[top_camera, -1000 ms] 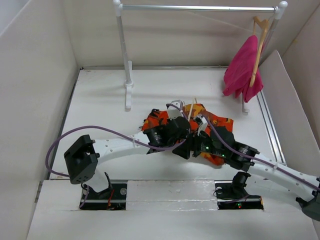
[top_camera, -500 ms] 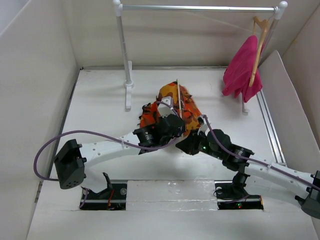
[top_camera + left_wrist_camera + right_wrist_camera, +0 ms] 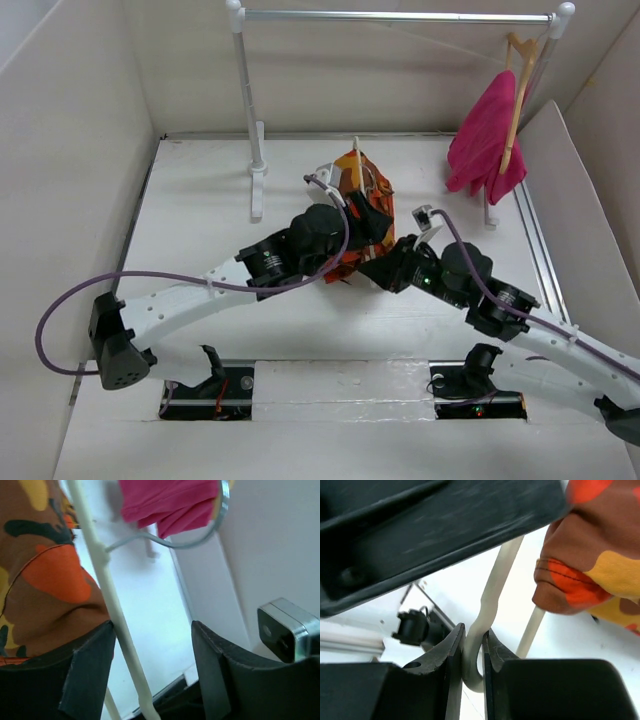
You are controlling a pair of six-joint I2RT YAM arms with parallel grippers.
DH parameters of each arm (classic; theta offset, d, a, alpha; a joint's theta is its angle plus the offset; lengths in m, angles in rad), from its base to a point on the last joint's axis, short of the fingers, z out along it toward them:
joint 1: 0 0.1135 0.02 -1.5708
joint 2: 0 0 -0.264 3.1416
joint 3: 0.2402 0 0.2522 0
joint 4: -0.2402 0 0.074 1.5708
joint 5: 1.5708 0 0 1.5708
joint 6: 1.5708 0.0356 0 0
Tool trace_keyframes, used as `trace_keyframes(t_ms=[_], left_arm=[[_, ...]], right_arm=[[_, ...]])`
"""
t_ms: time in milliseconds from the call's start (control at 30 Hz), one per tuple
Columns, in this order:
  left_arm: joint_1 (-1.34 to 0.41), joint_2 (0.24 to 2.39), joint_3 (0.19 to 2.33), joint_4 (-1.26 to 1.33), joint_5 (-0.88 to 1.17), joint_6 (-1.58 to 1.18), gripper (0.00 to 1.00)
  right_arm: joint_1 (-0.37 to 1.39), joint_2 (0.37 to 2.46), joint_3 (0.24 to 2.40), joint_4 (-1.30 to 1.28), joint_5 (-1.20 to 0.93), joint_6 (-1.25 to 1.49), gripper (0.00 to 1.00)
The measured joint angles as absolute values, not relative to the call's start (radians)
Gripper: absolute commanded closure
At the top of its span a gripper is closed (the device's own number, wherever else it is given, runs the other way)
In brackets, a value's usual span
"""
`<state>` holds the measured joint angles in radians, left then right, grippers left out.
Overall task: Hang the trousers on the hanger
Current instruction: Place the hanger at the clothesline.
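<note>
Right end effector [image 3: 473, 631] pinches a bent corner of the hanger [image 3: 495, 580]. Left end effector [image 3: 151, 628] stands open, fingers astride the hanger's rod. The trousers [image 3: 360, 180] drape over the hanger, at the middle of the table [image 3: 200, 220].

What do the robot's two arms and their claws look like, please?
The left arm and right arm have smooth white links, rounded black joints and a purple cable running along each. The left claw and right claw have blocky, matte-black fingers.
</note>
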<state>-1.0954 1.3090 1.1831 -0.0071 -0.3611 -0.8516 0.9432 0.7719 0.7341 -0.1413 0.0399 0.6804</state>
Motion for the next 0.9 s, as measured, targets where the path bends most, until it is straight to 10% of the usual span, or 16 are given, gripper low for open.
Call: trace_keyframes(t_ms=[900], left_arm=[[-1.034, 0.963, 1.256, -0.093, -0.412, -0.762, 0.43]], right_arm=[[0.356, 0.942, 1.126, -0.140, -0.333, 0.485, 1.00]])
